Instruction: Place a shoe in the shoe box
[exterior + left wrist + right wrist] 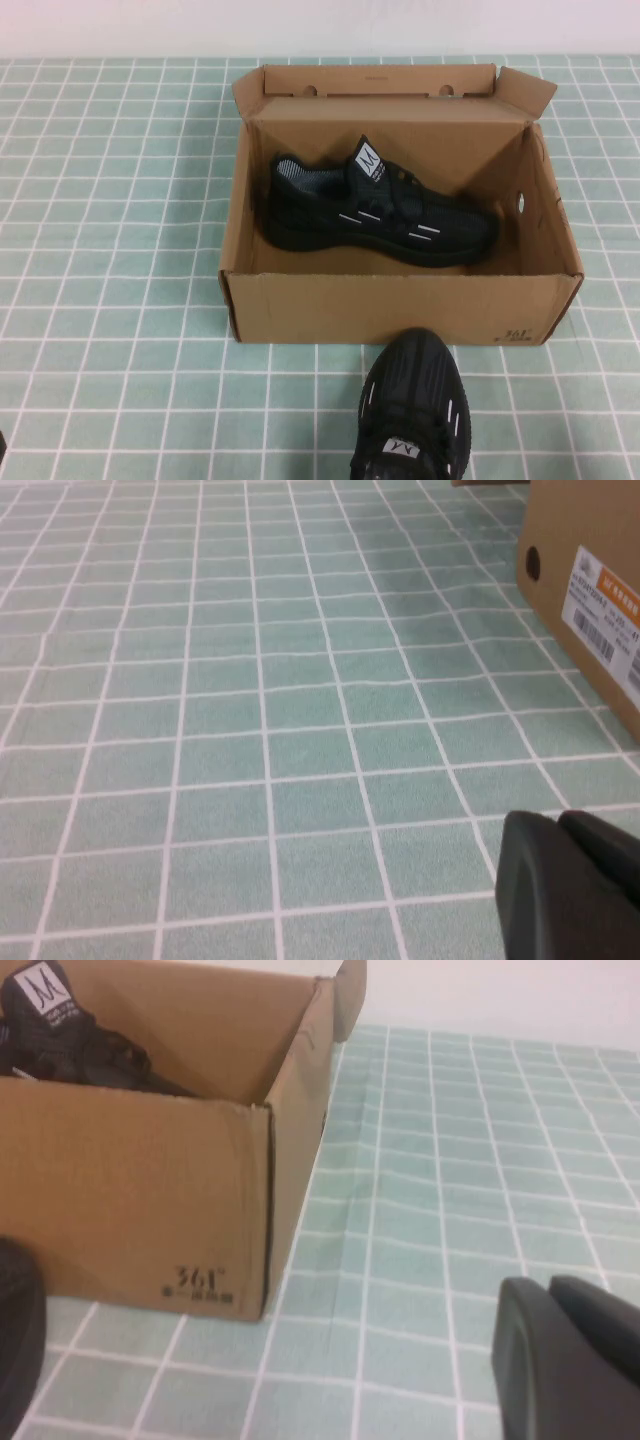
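Note:
The brown cardboard shoe box (390,305) stands open at the table's middle, its flap lid up at the back. The shoe (385,210), a black sneaker with white dashes and a white tongue label, lies inside it, toe to the right. Its top shows over the box wall (150,1190) in the right wrist view (60,1035). My left gripper (560,820) is shut and empty, low over the cloth left of the box (590,540). My right gripper (548,1285) is shut and empty, right of the box's front corner. Neither gripper shows in the high view.
The mate sneaker (415,415) lies on the cloth just in front of the box, toe toward it; its toe shows in the right wrist view (15,1340). A green checked cloth (110,250) covers the table on both sides of the box.

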You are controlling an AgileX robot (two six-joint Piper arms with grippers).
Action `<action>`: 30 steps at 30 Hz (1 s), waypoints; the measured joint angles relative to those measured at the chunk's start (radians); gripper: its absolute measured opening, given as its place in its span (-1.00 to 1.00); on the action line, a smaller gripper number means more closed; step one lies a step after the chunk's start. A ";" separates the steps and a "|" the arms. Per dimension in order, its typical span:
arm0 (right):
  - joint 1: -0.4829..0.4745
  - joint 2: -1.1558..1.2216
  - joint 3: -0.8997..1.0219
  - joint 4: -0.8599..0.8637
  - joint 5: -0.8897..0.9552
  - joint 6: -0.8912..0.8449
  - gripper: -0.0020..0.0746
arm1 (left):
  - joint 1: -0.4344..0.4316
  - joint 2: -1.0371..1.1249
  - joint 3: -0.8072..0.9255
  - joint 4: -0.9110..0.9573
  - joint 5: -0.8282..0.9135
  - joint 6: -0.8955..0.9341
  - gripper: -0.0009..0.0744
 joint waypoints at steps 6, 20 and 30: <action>0.000 0.000 0.000 0.000 -0.109 0.000 -0.97 | 0.000 0.000 0.000 0.000 -0.069 0.000 -0.99; 0.000 0.000 0.000 0.007 -0.698 0.000 -0.97 | 0.000 0.000 0.000 -0.011 -0.505 -0.004 -0.99; 0.000 0.000 0.000 0.104 -0.791 0.046 -0.97 | 0.000 0.000 0.000 -0.011 -0.548 -0.006 -0.99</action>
